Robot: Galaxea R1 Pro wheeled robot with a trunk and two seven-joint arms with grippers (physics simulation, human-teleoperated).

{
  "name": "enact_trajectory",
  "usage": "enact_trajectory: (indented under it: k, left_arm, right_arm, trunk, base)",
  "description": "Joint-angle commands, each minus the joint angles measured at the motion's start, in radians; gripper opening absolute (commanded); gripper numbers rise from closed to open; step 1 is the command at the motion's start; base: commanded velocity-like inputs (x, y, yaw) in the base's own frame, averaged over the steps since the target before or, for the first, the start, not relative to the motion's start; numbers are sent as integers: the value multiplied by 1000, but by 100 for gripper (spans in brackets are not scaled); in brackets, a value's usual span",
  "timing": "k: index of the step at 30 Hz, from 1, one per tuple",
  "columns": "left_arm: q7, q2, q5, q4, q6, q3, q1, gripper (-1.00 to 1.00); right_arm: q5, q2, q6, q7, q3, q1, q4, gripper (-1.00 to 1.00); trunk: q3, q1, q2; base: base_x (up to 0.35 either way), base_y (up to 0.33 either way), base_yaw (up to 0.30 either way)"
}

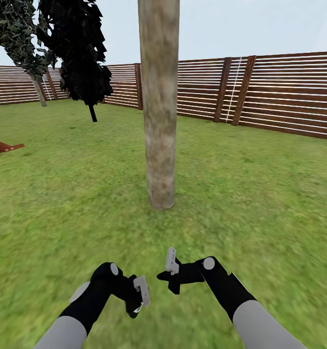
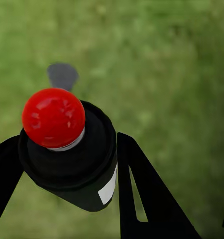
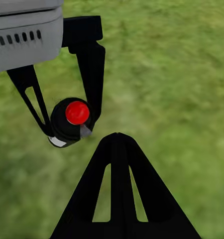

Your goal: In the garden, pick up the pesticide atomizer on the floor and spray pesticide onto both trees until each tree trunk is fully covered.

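The pesticide atomizer [image 2: 67,159] is a small black bottle with a red round top. My left gripper [image 2: 69,144] is shut on it, one black finger on each side of its body. In the right wrist view the atomizer [image 3: 72,119] hangs over the grass in the left gripper [image 3: 71,127]. My right gripper [image 3: 117,137] is shut and empty, its tip close beside the bottle. In the head view both grippers, left [image 1: 140,293] and right [image 1: 170,269], hover low over the lawn. A thick grey-beige tree trunk [image 1: 159,121] stands straight ahead of them. A second tree [image 1: 37,89] stands far back left.
The floor [image 1: 260,203] is green grass all around. A brown slatted fence [image 1: 279,92] runs along the back and right. Dark foliage [image 1: 81,53] hangs at the upper left. A reddish wooden piece [image 1: 1,145] lies at the left edge.
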Motion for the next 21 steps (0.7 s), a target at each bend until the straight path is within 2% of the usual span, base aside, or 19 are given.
enact_trajectory:
  k: [1,11,18,19,21]
  left_arm:
    - [0,0,1,0,0,0,-2,-100]
    - [-6,-4,29,1,2,5,-25,-100]
    - [-11,-5,33,10,2,8,-34,-100]
    - [-11,-5,43,11,2,8,-35,-100]
    - [-12,-4,93,13,-1,7,-35,-100]
  right_arm:
    - [0,0,0,0,0,0,0,-100]
    - [0,0,0,0,1,0,0,-100]
    - [0,1,0,0,1,0,0,-100]
    - [0,1,0,0,1,0,0,-100]
    - [0,1,0,0,1,0,0,-100]
  trunk:
    - [0,0,0]
    - [0,0,0]
    - [0,0,0]
    - [0,0,0]
    - [0,0,0]
  base:
    - [0,0,0]
    - [0,0,0]
    - [0,0,0]
    - [0,0,0]
    - [0,0,0]
